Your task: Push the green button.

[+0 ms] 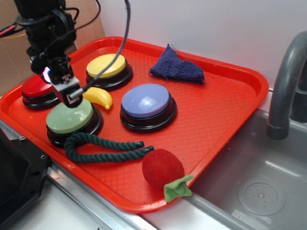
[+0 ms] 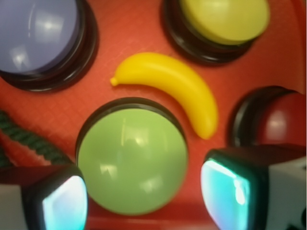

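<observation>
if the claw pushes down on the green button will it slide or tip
Probably neither. The green button sits low on a wide black base flat on the tray, so tipping looks unlikely. Its dome looks smooth and glossy in the wrist view, so an off-centre claw might skid. The rope against its base looks limp and wouldn't brace it.

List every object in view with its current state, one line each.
green button: unpressed, under the pincer
pincer: open, above the green button
yellow button: upright, untouched
purple button: upright, untouched
red button: partly hidden by the arm
banana: lying flat between buttons
rope: looped, slack
cloth: crumpled
</observation>
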